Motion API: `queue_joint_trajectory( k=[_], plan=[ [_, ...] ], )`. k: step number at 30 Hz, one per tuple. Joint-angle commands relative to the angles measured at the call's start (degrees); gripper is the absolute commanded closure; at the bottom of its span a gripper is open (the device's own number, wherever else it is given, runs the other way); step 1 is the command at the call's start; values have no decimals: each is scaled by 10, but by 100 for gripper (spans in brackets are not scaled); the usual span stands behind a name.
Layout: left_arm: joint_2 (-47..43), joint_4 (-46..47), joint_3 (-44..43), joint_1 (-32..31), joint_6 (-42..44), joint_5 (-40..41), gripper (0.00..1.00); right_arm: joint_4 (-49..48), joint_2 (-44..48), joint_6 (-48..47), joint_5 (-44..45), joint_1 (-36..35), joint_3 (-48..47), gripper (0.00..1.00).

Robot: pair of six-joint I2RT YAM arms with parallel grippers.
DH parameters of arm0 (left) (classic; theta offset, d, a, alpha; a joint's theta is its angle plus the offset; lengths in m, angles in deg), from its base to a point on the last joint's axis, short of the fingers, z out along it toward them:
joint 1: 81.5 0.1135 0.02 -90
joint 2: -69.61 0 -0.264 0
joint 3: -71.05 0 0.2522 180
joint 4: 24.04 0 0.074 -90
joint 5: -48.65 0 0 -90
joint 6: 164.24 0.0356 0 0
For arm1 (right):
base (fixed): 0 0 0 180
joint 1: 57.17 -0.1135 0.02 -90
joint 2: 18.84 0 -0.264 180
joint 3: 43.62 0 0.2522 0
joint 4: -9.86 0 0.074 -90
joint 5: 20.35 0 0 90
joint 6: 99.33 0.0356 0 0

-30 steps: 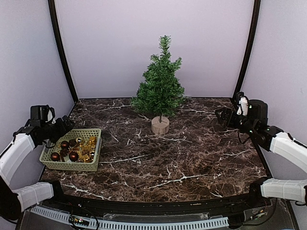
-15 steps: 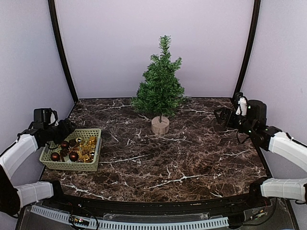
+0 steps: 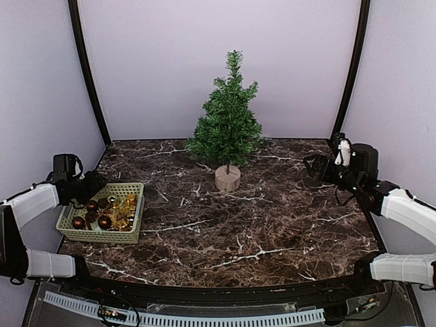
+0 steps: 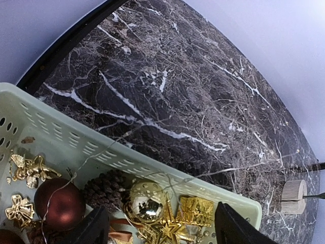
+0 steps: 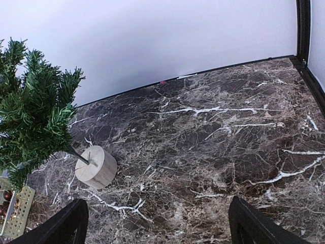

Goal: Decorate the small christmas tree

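Top view: in the last second my left arm has swung lower and moved slightly away from the table's 9 o'clock edge, so the left gripper (image 3: 92,182) now hovers over the far left corner of the basket (image 3: 102,237) instead of riding higher above it. The right gripper (image 3: 315,167) has barely drifted and waits at 3 o'clock, jaws fully released, with nothing in them. I read this as the start of the first pick: no ornament is lifted yet and the tree is bare.

The small christmas tree (image 3: 228,129) stands upright at 12 o'clock, near the back wall, on its round wooden stump (image 3: 227,178), well apart from the basket and from both grippers.

Left wrist view: the left gripper's fingers are spread apart just above the basket's contents, released, grasping nothing. The pale green slotted basket sits at 8 o'clock on the dark marble table (image 3: 272,225). Inside it lie a dark red bauble (image 4: 60,203), a pine cone (image 4: 104,188) touching it, a shiny gold bauble (image 4: 144,201) directly between my fingers, a gold gift box (image 4: 195,209), a gold star (image 4: 167,226) and small gold angel figures (image 4: 28,170) at the 9 o'clock side, all heaped together
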Motion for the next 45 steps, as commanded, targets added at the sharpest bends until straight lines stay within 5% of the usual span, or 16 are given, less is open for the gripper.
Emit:
queue_joint_trajectory(
  k=[1, 12, 21, 27, 35, 39, 45],
  plan=[
    [29, 33, -40, 4, 32, 3, 26, -23, 5, 4, -2, -4, 2, 2],
    [76, 56, -56, 5, 61, 32, 51, -36, -15, 8, -7, -4, -3, 2],
    [106, 80, -65, 4, 70, 19, 61, -41, -18, 11, -10, -4, -1, 2],
    [93, 92, -68, 4, 77, 4, 91, -25, -2, 7, -4, -4, -1, 2],
    [-24, 86, -82, 4, 97, -78, 93, -9, 16, 3, 4, -4, -4, 2],
    [-28, 28, -133, 3, 128, -185, 93, -4, 13, -2, -2, -4, -15, 2],
    [-57, -58, -198, -5, 181, -236, 93, 2, 17, -4, -30, -4, -33, 2]
  ],
)
